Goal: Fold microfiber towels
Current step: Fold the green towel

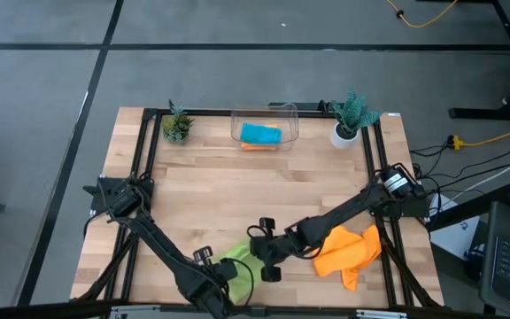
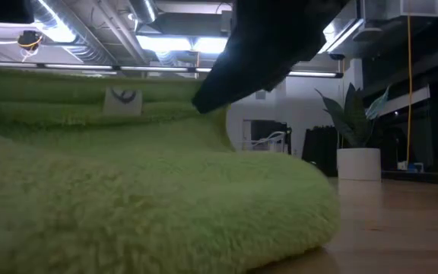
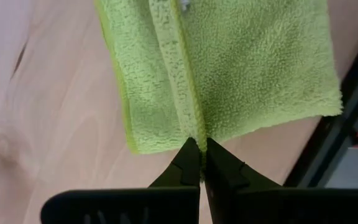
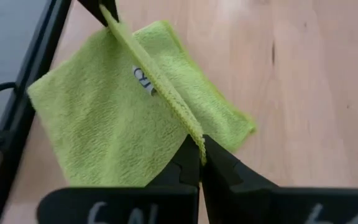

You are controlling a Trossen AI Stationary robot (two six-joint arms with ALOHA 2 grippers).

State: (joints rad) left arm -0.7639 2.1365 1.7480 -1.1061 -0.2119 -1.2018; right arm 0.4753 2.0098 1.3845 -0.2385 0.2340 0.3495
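Note:
A lime green microfiber towel (image 1: 235, 259) lies near the table's front edge, mostly flat, with one edge raised above it. My left gripper (image 3: 199, 149) and my right gripper (image 4: 201, 152) are both shut on that raised edge, one at each end; the left one also shows in the right wrist view (image 4: 101, 7). A crumpled orange towel (image 1: 348, 252) lies on the table to the right of the green one, under my right arm. A teal-blue towel (image 1: 260, 133) rests on something orange inside the clear bin (image 1: 289, 120). My left gripper pinches the green towel's raised edge (image 3: 194, 127) between its two fingers, coming steeply from above. The rest of the towel lies on the table. My right gripper pinches the other end of the same edge (image 4: 194, 134) between its fingers, slanting down from the table's right. The hem runs taut from it to the left gripper, above the flat part.
The clear bin stands at the far middle of the table, between two small potted plants (image 1: 177, 126) (image 1: 351, 115). A black frame rail (image 1: 140, 159) borders the table. Bare wood (image 1: 264, 190) spreads across the table's middle.

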